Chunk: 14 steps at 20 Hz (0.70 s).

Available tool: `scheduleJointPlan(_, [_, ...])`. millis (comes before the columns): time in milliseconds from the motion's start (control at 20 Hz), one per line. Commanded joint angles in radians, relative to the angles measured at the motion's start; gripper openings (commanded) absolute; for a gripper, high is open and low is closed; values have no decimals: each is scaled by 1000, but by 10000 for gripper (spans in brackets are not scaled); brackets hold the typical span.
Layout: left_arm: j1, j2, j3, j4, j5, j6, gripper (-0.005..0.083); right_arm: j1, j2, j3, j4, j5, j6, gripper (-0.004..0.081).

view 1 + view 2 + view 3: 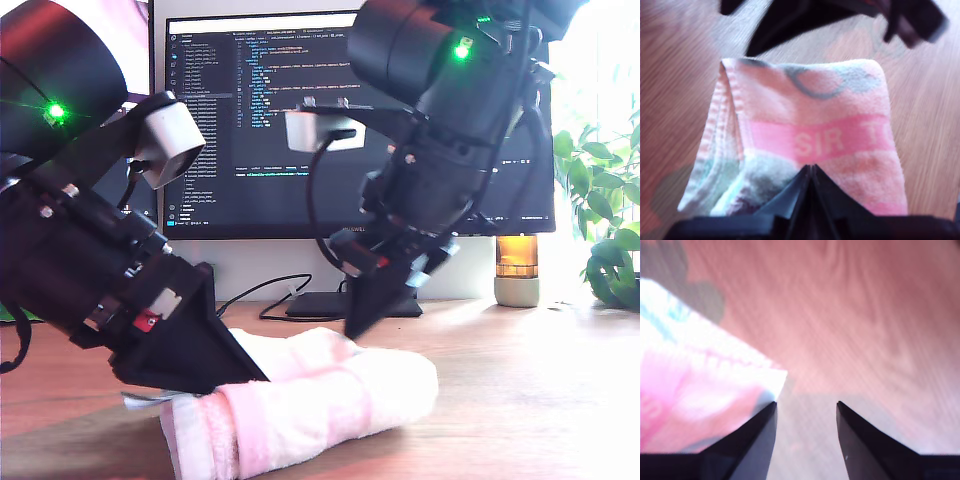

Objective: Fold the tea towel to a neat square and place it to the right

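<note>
The tea towel (330, 395), pale pink with a brighter pink band, lies folded in a thick bundle on the wooden table (530, 400). My first gripper (262, 378), on the arm at the exterior view's left, is shut, its tips resting on the towel's top layer (810, 169). In its wrist view the tea towel (830, 115) shows the letters SIR and grey-green patches. My second gripper (352, 330) hangs open just over the towel's back edge. Between its fingertips (806, 407) is bare wood, and a corner of the tea towel (695, 390) lies beside one finger (762, 435).
A monitor (300, 120) with dark code text stands behind the arms, cables (260, 295) trailing at its foot. An amber jar (517, 268) and a leafy plant (605, 220) stand at the exterior view's right.
</note>
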Motion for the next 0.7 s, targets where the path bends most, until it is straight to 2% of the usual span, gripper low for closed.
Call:
scheduleJointPlan(0, [-3,-11,-6,39,26,-2,-20,-2,10,11,-14,-3,9,334])
scheduleJointPlan(250, [-3,-166,-1,-42,24,-6,-20,-12,-74,12,-28,-21,-32,226])
scheduleJointPlan(350, [-3,-241,-1,-118,5,-10,-20,-25,-130,12,-30,-66,-34,122])
scheduleJointPlan(400, [-3,-283,-1,-163,-11,-10,-20,-31,-154,12,-31,-95,-50,34])
scheduleJointPlan(450, [-3,-323,-1,-209,-33,-13,-20,-37,-173,12,-34,-139,-97,-6])
scheduleJointPlan(600, [-3,-435,-1,-291,-105,-54,-20,-47,-184,12,-70,-348,-280,-11])
scheduleJointPlan(650, [-3,-469,-1,-305,-126,-119,-20,-48,-181,12,-92,-404,-382,-11])
